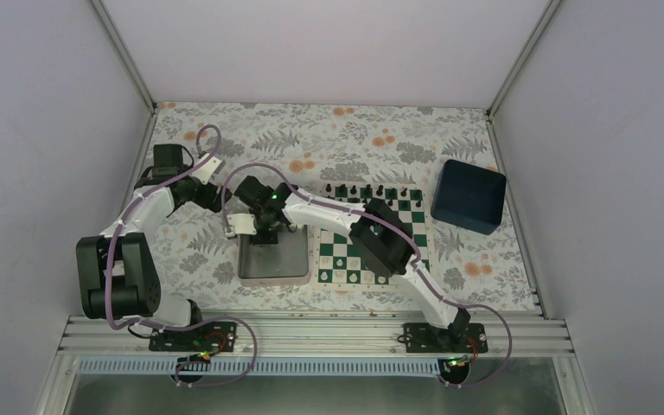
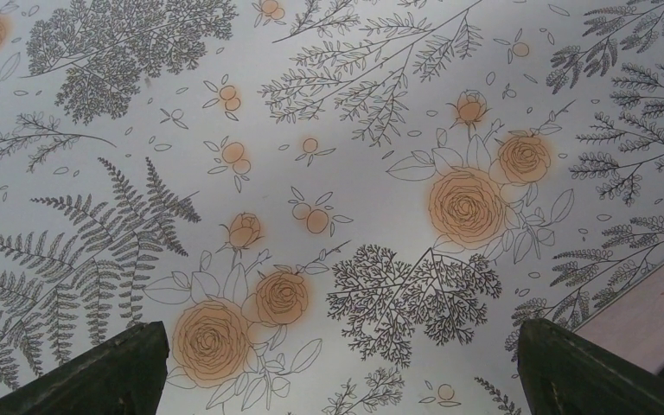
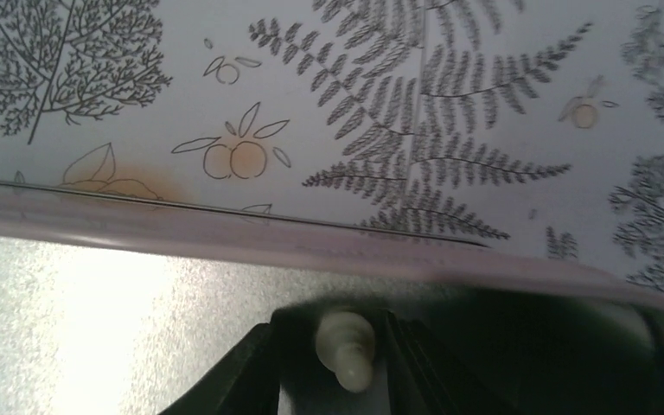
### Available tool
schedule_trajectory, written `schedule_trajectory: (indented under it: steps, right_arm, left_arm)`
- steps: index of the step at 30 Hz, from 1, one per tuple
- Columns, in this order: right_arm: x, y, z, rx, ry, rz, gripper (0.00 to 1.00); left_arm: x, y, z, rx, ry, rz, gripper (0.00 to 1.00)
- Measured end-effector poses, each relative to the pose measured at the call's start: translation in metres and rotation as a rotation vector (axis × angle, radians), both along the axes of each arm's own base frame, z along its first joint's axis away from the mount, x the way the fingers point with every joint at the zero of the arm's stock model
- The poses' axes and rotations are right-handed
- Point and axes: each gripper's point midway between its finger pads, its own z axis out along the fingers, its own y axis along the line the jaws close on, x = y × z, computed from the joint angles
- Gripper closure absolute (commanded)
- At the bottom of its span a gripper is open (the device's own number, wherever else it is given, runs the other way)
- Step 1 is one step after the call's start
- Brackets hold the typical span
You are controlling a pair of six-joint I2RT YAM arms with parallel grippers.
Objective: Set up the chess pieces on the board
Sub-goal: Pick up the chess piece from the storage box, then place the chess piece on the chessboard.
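Observation:
The green and white board (image 1: 335, 246) lies right of centre, with my right arm across its middle. Black pieces (image 1: 372, 190) stand in a row along its far edge and cream-white pieces (image 1: 346, 277) along its near edge. My right gripper (image 1: 266, 235) reaches left over the silver tray (image 1: 272, 275). In the right wrist view its jaws (image 3: 333, 359) stand narrow around a cream-white pawn (image 3: 346, 350), just above the tray floor (image 3: 95, 328). My left gripper (image 1: 218, 197) is open and empty over the floral cloth, its fingertips (image 2: 112, 372) wide apart.
A dark blue box (image 1: 469, 197) stands at the board's far right. The tray's far rim (image 3: 225, 229) runs just beyond my right fingers. Grey walls close in the table on three sides.

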Motion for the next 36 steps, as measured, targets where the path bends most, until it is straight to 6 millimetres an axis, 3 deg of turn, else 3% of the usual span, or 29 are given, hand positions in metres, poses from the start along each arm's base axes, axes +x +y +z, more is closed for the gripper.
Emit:
schedule_trajectory:
  steps: [4, 8, 16, 22, 28, 31, 33, 36]
  right_arm:
    - [-0.005, 0.001, -0.007, -0.007, 0.017, 0.011, 0.88]
    - [-0.004, 0.003, -0.004, -0.002, 0.013, 0.013, 0.95]
    - [-0.003, -0.001, -0.001, -0.009, -0.001, 0.006, 0.96]
    - [-0.011, -0.034, 0.02, -0.052, -0.027, -0.014, 0.96]
    - [-0.005, -0.086, 0.076, -0.029, -0.085, -0.084, 0.96]
    - [0.009, -0.135, 0.103, -0.014, -0.111, -0.168, 0.96]
    - [0.019, -0.178, 0.114, -0.015, -0.123, -0.249, 0.96]
    - [0.029, -0.242, 0.116, -0.042, -0.131, -0.367, 0.96]
  left_arm:
    - [0.0, 0.0, 0.0, 0.001, -0.001, -0.002, 0.0]
    - [0.0, 0.0, 0.0, 0.001, -0.001, -0.003, 0.0]
    - [0.0, -0.001, 0.0, -0.005, 0.0, -0.007, 0.0]
    - [0.0, -0.001, -0.001, -0.004, 0.002, -0.005, 0.0]
    - [0.0, 0.001, -0.004, 0.006, 0.011, 0.002, 0.0]
    - [0.0, 0.002, -0.008, 0.009, 0.024, 0.005, 0.0]
    - [0.0, 0.003, -0.012, 0.012, 0.035, 0.008, 0.0]
    - [-0.001, 0.004, -0.019, 0.018, 0.055, 0.013, 0.0]
